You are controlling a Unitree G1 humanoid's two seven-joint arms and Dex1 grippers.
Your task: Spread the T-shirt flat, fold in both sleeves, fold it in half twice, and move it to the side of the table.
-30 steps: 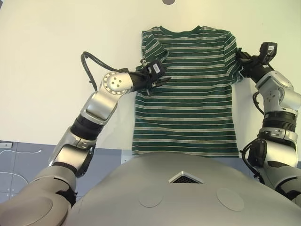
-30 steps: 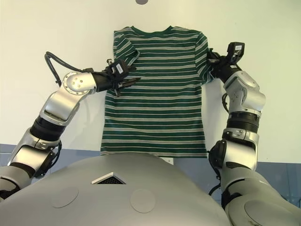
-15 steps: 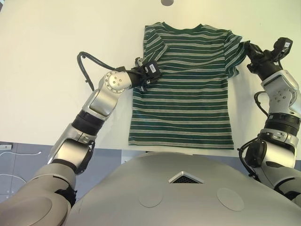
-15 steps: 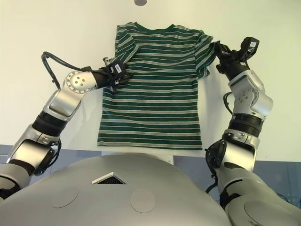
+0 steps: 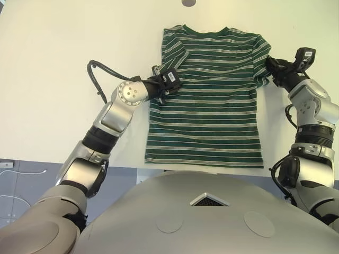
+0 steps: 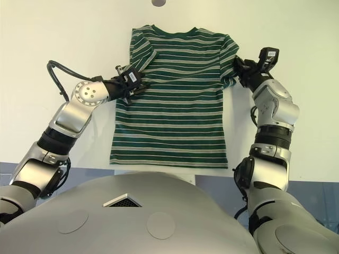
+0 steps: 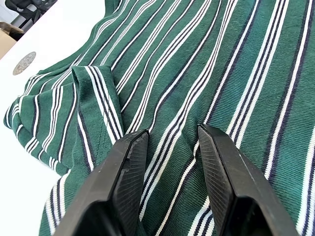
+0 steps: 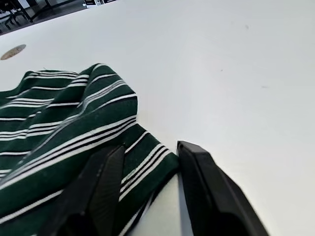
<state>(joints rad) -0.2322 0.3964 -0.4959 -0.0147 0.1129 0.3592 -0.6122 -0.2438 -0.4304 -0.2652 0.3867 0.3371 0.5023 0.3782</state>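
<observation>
A green T-shirt (image 5: 212,111) with white stripes lies spread on the white table (image 5: 53,53), collar at the far side. Its left sleeve (image 5: 175,50) is turned in over the chest. My left gripper (image 5: 165,90) rests at the shirt's left edge below that sleeve. In the left wrist view this gripper (image 7: 172,140) is part open on the striped cloth. At the shirt's right sleeve (image 5: 260,58), my right gripper (image 5: 269,66) is open at the hem. The right wrist view shows the sleeve (image 8: 98,123) edge between that gripper's open jaws.
The shirt's hem (image 5: 206,163) lies close to the table's near edge. A dark round mark (image 5: 188,2) sits at the far edge. Bare table spreads to the left and to the right of the shirt. A white cable (image 5: 21,172) lies on the grey floor at the lower left.
My right gripper swung outward with the sleeve, then came back in toward the shirt's body. The shirt slid slightly away and to the left early on. The left gripper stayed at the shirt's edge.
</observation>
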